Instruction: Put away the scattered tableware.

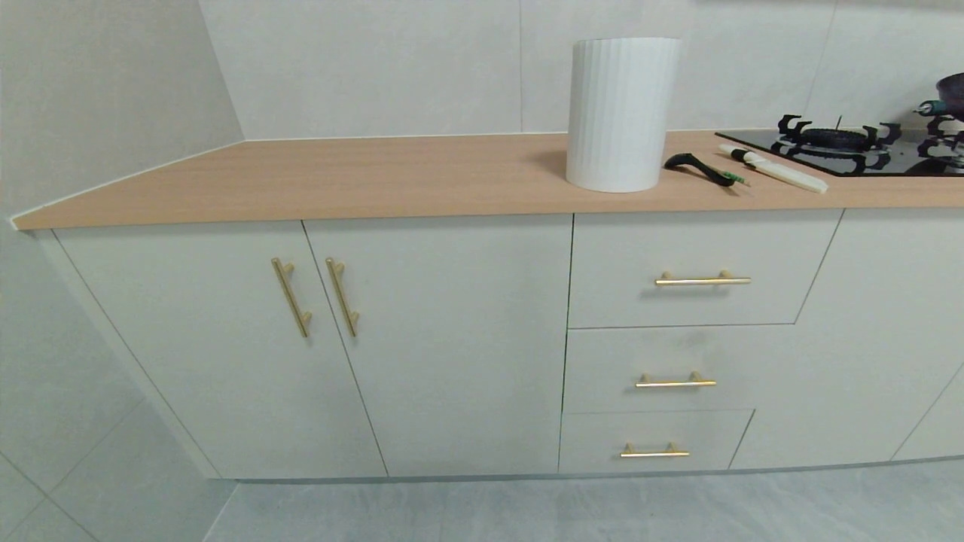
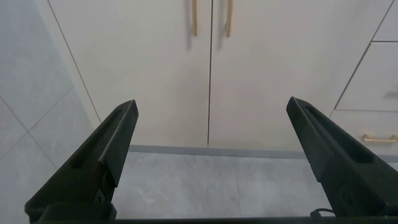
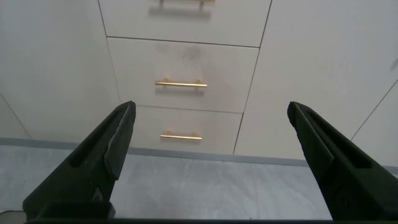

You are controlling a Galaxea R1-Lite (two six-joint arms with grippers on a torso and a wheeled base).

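The black-handled utensil (image 1: 697, 167) and the white knife (image 1: 776, 171) lie side by side up on the countertop (image 1: 339, 177), between the white ribbed container (image 1: 617, 113) and the stove (image 1: 851, 147). Your left gripper (image 2: 211, 104) hangs well below them, spread wide and empty, facing the double cabinet doors (image 2: 155, 74) near the floor (image 2: 205, 180). Your right gripper (image 3: 210, 107) is likewise spread wide and empty, low before the drawers (image 3: 180, 65), well apart from both pieces.

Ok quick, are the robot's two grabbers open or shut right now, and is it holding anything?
The left gripper: open, jaws wide apart, holding nothing.
The right gripper: open, jaws wide apart, holding nothing.
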